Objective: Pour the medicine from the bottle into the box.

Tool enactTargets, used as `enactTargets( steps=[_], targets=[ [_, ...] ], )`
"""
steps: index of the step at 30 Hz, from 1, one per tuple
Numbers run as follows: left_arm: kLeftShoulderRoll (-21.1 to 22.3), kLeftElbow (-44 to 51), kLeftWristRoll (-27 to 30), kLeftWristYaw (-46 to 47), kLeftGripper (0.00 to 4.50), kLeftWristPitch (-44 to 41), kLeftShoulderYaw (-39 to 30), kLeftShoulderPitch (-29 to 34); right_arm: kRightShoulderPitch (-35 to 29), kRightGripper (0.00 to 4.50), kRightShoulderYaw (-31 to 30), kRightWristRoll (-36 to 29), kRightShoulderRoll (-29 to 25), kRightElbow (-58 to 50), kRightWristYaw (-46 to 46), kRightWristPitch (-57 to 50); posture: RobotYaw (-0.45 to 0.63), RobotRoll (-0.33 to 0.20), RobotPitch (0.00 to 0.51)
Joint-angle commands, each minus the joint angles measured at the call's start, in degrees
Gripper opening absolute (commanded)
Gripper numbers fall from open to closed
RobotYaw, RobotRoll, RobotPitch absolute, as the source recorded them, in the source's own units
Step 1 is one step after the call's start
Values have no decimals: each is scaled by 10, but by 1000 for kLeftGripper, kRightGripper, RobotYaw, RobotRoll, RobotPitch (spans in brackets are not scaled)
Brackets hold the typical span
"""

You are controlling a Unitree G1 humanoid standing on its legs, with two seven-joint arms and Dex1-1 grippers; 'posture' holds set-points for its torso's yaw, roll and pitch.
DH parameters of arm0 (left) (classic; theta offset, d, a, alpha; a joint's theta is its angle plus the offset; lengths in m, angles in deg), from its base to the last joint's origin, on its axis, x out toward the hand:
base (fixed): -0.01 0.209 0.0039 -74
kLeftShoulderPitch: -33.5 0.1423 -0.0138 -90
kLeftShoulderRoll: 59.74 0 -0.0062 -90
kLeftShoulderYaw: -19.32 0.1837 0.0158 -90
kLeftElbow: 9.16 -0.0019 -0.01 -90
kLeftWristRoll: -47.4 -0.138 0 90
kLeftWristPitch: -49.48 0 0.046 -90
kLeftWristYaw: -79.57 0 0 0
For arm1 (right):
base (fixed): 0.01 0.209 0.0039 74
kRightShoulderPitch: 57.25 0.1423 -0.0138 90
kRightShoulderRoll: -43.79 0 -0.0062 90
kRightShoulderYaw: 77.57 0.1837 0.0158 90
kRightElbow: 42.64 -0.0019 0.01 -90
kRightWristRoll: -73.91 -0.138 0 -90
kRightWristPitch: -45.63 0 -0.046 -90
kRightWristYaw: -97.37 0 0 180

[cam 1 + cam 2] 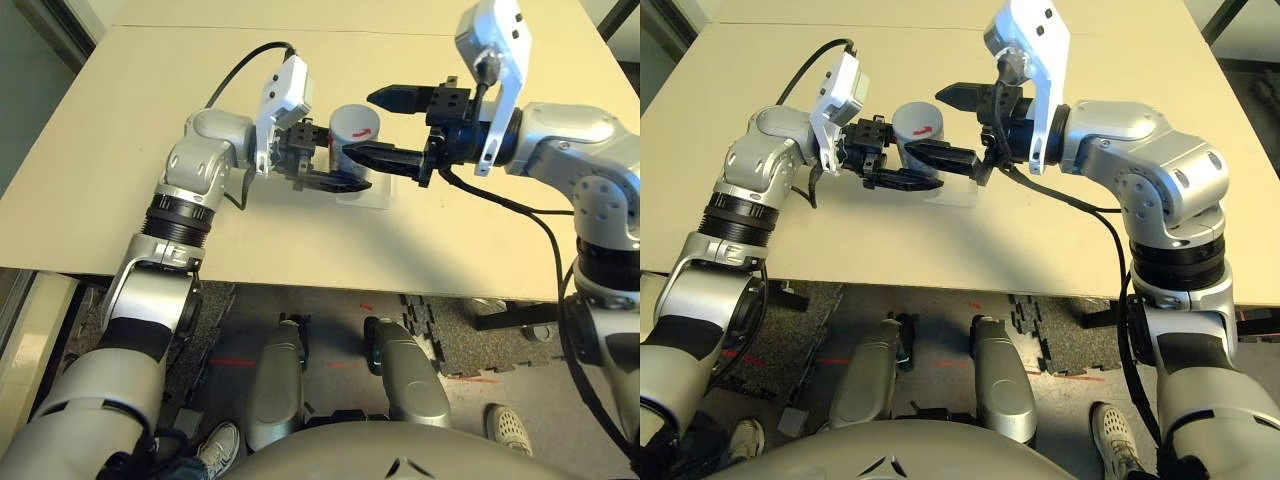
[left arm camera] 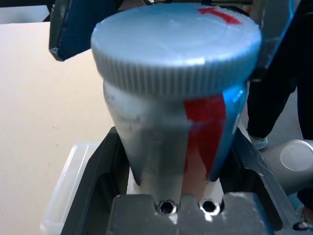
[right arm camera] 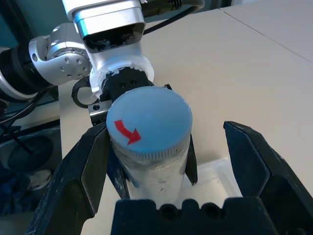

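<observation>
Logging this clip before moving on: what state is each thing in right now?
bottle: upright, cap on, held above the box.
box: on the table, contents not visible.
left pincer: shut on the bottle's body.
right pincer: open, fingers either side of the cap.

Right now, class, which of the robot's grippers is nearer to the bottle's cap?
Right. The open right gripper has its fingers on either side of the cap, not gripping it. The left gripper is shut on the bottle lower down, on the body below the cap.
</observation>
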Motion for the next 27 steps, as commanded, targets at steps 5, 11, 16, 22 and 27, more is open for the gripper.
enactTargets(
  steps=[5, 11, 16, 22, 27],
  targets=[
    [22, -24, -7, -16, 2718, 25, -13, -1, -42, 4500, 85, -47, -56, -23, 20, -57, -88, 0, 187],
    [17, -47, -14, -16, 2718, 42, -16, -6, -44, 4500, 88, -84, -56, -45, 24, -77, -92, 0, 184],
    [14, -61, -16, -14, 2718, 52, -17, -11, -12, 4500, 68, -108, -24, -54, 47, -84, -93, 0, 177],
    [9, -64, -18, -11, 2718, 56, -18, -12, 47, 4500, 16, -72, 41, -25, 83, -52, -92, 0, 175],
    [4, -63, -19, -7, 2718, 55, -20, -14, 75, 4500, -25, -33, 76, 5, 90, -18, -88, 0, 176]
  ],
)
